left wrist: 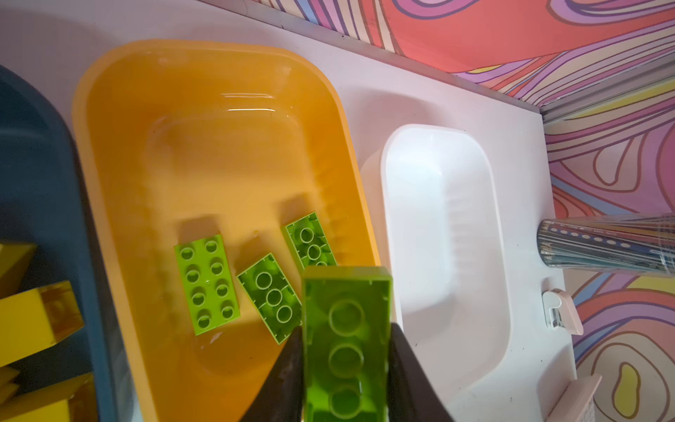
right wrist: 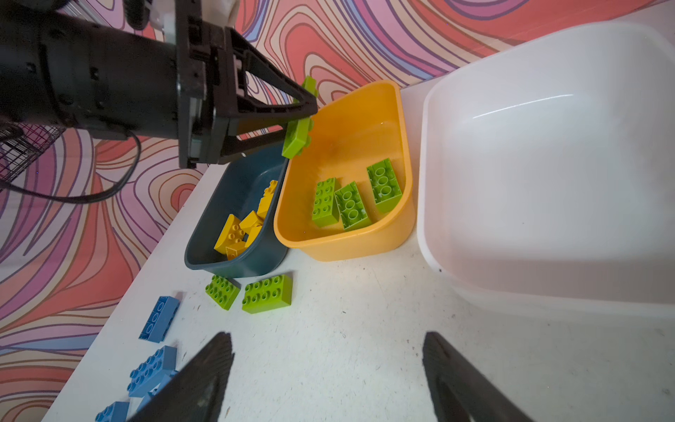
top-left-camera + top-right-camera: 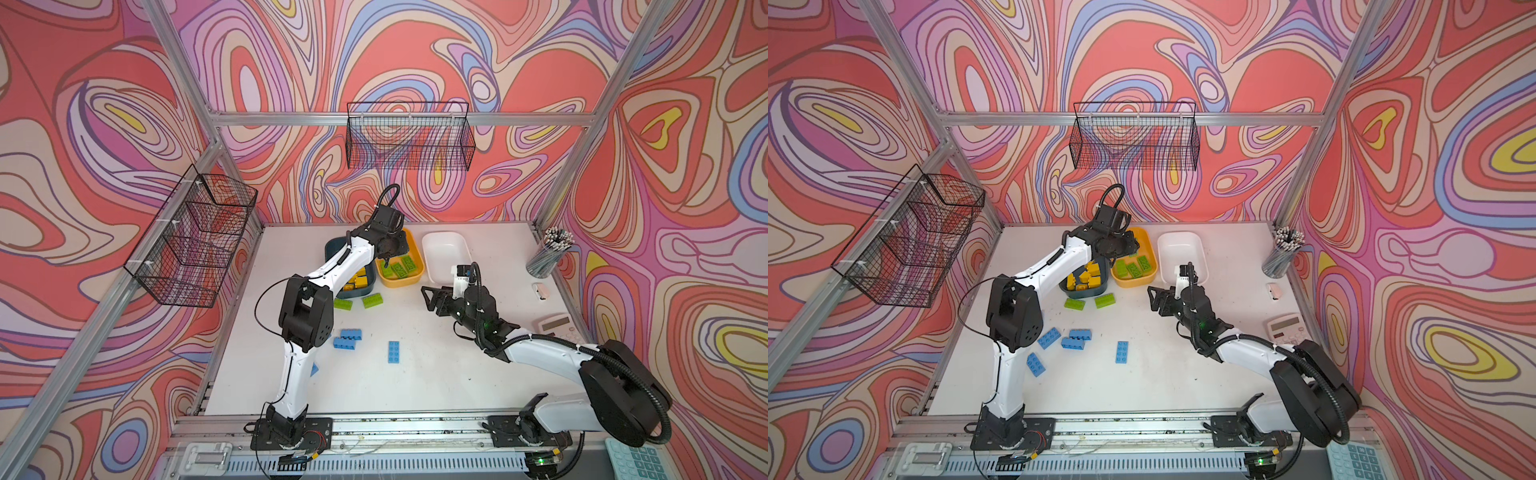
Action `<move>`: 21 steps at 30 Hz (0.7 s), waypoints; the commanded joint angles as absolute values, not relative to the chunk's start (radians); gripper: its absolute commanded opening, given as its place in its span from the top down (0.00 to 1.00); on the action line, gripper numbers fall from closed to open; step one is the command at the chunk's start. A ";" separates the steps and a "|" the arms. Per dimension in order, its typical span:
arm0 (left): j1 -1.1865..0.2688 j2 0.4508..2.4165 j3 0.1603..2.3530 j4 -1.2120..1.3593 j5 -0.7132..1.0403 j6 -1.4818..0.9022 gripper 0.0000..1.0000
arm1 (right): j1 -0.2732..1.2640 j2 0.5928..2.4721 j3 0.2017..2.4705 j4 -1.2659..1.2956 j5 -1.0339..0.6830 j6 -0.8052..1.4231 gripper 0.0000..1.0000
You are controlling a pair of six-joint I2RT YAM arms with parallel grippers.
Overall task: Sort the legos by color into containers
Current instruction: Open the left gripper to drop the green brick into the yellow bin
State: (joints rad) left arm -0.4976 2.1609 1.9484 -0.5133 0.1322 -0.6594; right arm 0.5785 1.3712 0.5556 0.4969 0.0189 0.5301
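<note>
Over the white table (image 2: pixel 365 314) the left gripper (image 2: pixel 302 116) is squeezing a green brick (image 2: pixel 296 140) above the orange tub (image 2: pixel 350 249) and should be opening low over its middle, so nothing is bouncing out, while the right gripper (image 2: pixel 327 338) is hanging wide open, empty.

Three tubs (image 3: pixel 1183 249), six green legos (image 3: pixel 1104 300), six blue legos (image 3: pixel 1122 352), yellow legos (image 3: pixel 1086 276) piled uncountably.
</note>
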 commanded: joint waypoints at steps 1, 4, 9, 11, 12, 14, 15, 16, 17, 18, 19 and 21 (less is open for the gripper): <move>-0.496 2.185 1.979 -0.536 0.144 -0.683 0.61 | 0.583 1.371 0.542 0.524 0.025 0.538 0.14; -0.495 2.182 1.983 -0.522 0.149 -0.683 0.42 | 0.584 1.375 0.542 0.529 0.020 0.535 0.14; -0.495 2.141 1.980 -0.526 0.109 -0.667 0.22 | 0.613 1.385 0.542 0.539 0.039 0.501 0.15; -0.495 2.092 1.936 -0.499 0.084 -0.664 0.18 | 0.642 1.387 0.537 0.550 0.066 0.473 0.14; -0.496 2.057 1.900 -0.474 0.073 -0.663 0.18 | 0.654 1.391 0.538 0.551 0.074 0.459 0.14; -0.495 1.986 1.828 -0.430 0.051 -0.659 0.16 | 0.671 1.405 0.547 0.552 0.081 0.441 0.14; -0.494 1.947 1.793 -0.415 0.042 -0.654 0.16 | 0.678 1.415 0.551 0.550 0.083 0.434 0.13; -0.494 1.909 1.764 -0.409 0.030 -0.647 0.16 | 0.682 1.425 0.559 0.542 0.084 0.429 0.13; -0.495 1.875 1.745 -0.408 0.022 -0.638 0.16 | 0.688 1.435 0.566 0.536 0.085 0.425 0.13; -0.494 1.833 1.717 -0.410 0.014 -0.627 0.16 | 0.695 1.446 0.575 0.531 0.086 0.418 0.13; -0.494 1.789 1.695 -0.415 0.005 -0.615 0.16 | 0.704 1.454 0.584 0.524 0.090 0.411 0.13; -0.494 1.702 1.643 -0.426 -0.014 -0.588 0.16 | 0.724 1.480 0.607 0.509 0.099 0.397 0.12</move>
State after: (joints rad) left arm -0.4969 1.8114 1.6783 -0.4500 0.0387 -0.6312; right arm 0.6983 1.4517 0.5678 0.5209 0.0715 0.4366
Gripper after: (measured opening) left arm 0.843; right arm 0.875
